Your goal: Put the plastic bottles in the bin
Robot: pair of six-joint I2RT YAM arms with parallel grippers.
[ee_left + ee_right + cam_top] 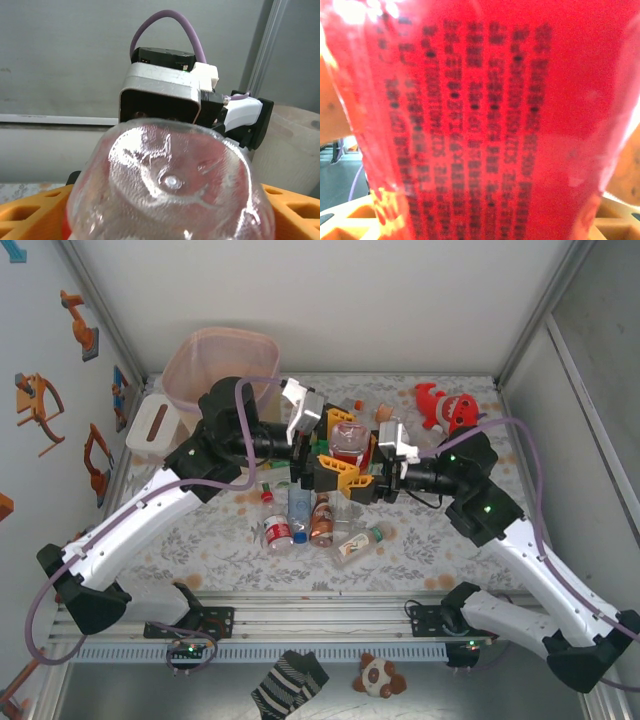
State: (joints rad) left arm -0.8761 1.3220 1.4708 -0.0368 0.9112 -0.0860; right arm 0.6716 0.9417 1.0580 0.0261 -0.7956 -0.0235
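Enclosure walls hem the table (430, 540) on the left, right and far sides. There is open patterned cloth near right. The bin (200, 350) stands in the far left corner. It is translucent pink, a rounded square, mouth up, with a white box (150, 425) just beside it.

Both arms meet mid-table over the clutter. The red-label bottle (349, 448) is off the table between them. It is clear ribbed plastic with its dimpled base toward the left wrist camera and its printed label toward the right one. Exact tilt is unclear.

The right pincer (480, 165) is clamped partway on that bottle. The left pincer (165, 200) stands wide with orange fingers (30, 210) flanking the base. Can't tell if it grips.

Loose bottles (278, 532) lie just near of the pincers. Some are clear and one is brown, and they point in mixed directions. A red plush (447, 407) sits far right.
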